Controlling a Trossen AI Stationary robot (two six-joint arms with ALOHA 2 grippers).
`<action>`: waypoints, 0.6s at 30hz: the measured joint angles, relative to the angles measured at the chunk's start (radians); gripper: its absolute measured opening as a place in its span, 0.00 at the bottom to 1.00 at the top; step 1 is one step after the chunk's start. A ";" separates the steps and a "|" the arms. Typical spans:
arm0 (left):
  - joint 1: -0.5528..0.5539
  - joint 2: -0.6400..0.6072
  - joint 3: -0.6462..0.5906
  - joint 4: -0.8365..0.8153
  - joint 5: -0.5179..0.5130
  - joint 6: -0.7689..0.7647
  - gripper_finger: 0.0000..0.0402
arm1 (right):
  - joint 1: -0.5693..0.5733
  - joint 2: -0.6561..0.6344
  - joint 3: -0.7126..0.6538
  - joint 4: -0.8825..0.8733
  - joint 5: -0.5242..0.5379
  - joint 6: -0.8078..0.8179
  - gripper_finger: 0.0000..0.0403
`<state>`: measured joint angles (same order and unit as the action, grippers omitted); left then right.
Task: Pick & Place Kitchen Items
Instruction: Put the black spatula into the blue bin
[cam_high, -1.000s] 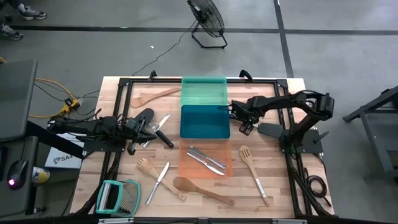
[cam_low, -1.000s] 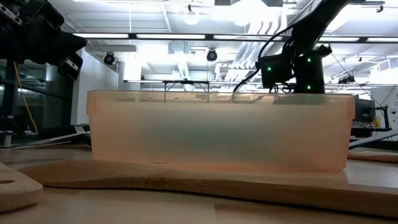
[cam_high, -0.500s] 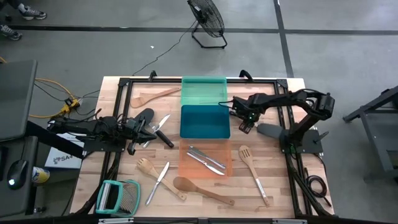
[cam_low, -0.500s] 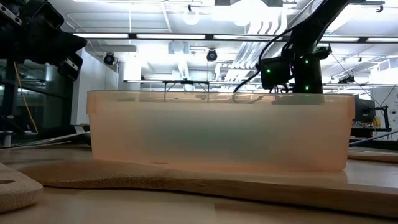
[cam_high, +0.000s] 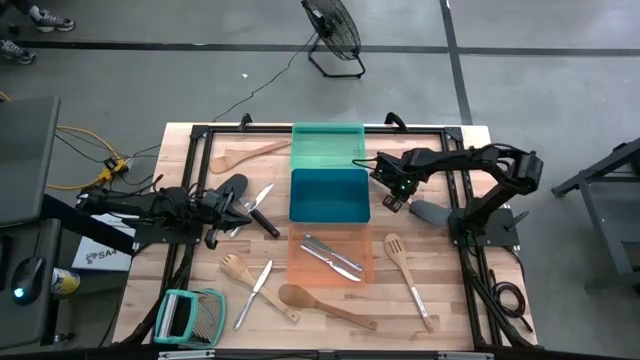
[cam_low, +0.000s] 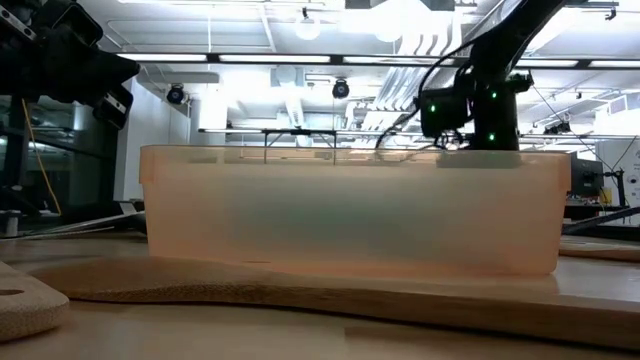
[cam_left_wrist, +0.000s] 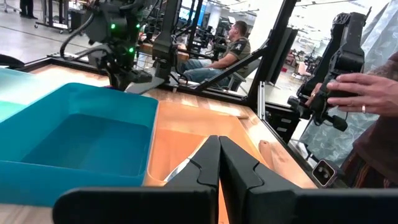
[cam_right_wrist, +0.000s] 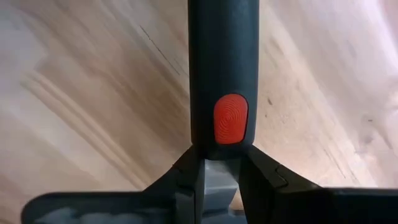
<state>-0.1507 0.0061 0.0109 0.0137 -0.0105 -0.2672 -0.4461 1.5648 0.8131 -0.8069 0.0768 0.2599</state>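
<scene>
A black spatula lies right of the blue tray (cam_high: 329, 195), its grey blade (cam_high: 431, 212) toward the table's right edge. In the right wrist view its dark handle (cam_right_wrist: 222, 56) carries an orange pad. My right gripper (cam_high: 395, 200) stands over the spatula's neck, shut on it. My left gripper (cam_high: 245, 207) waits shut at the table's left, among a black spatula (cam_high: 232, 190) and a knife; its own view shows its fingers (cam_left_wrist: 219, 158) together. The orange tray (cam_high: 300, 270) holds silver utensils (cam_high: 333, 255). My right gripper pinches the black spatula's grey neck, just behind the orange pad (cam_right_wrist: 231, 118), between its two fingers. The fingers come from above, pointing down. The handle runs away from them on the side opposite the blade; whether the spatula is clear of the table I cannot tell.
A green tray (cam_high: 327, 145) stands at the far edge. Wooden utensils lie around: a spatula (cam_high: 247, 155), a fork (cam_high: 236, 268), a spoon (cam_high: 325, 305), a slotted spatula (cam_high: 407, 270). A knife (cam_high: 254, 292) and a teal tool (cam_high: 190, 315) lie near left. A person's hand (cam_left_wrist: 367, 87) shows beyond the table.
My right gripper has closed its fingers on the black spatula's neck and turned slightly. The spatula's blade has swung a little on the spot.
</scene>
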 joint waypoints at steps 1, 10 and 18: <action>0.000 0.000 0.000 0.000 0.000 0.000 0.00 | 0.000 -0.014 0.000 -0.004 0.000 0.002 0.15; 0.000 0.000 0.000 0.000 0.000 0.000 0.00 | 0.000 -0.155 0.000 -0.044 -0.012 0.033 0.15; 0.000 0.000 0.000 0.000 0.000 0.000 0.00 | 0.001 -0.335 0.000 0.020 -0.165 0.009 0.15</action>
<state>-0.1505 0.0063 0.0109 0.0136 -0.0105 -0.2672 -0.4454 1.2297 0.8135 -0.7868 -0.0881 0.2693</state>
